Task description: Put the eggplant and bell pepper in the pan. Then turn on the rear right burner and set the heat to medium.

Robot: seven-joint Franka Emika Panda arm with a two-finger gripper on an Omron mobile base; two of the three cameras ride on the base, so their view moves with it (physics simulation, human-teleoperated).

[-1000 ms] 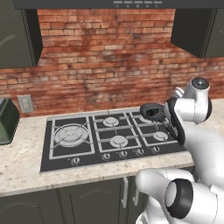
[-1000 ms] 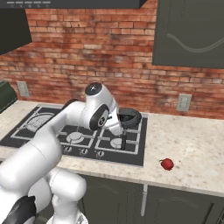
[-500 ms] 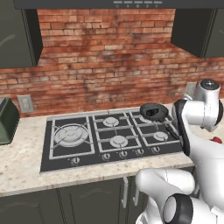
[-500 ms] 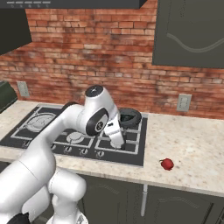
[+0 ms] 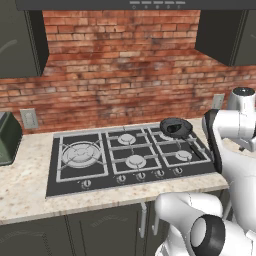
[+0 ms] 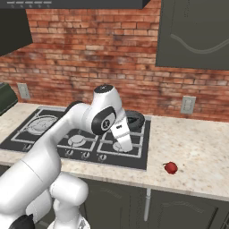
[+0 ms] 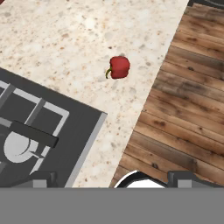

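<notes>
The bell pepper (image 7: 119,67) lies alone on the speckled counter, small and red with a dark stem, ahead of my open gripper (image 7: 114,178); nothing is between the fingertips (image 7: 43,178). It also sits right of the stove, the bell pepper (image 6: 170,167) near the counter's front edge. My hand hangs over the stove's front right corner, well left of it. The pan (image 5: 164,123) stands at the stove's rear right and covers the rear right burner. A dark glossy lump inside looks like the eggplant (image 5: 175,128). Its handle (image 5: 197,148) points toward the front right.
Several knobs (image 5: 141,175) line the stove's front edge. A dark green appliance (image 5: 7,140) stands at the far left. A wall outlet (image 6: 188,105) is behind the counter (image 6: 197,143). Beyond the counter edge the hand view drops to wooden floor (image 7: 183,109).
The arm has swung to the right, away from the pan and toward the stove's front right corner. The gripper has stayed open. Pan and pepper have not moved.
</notes>
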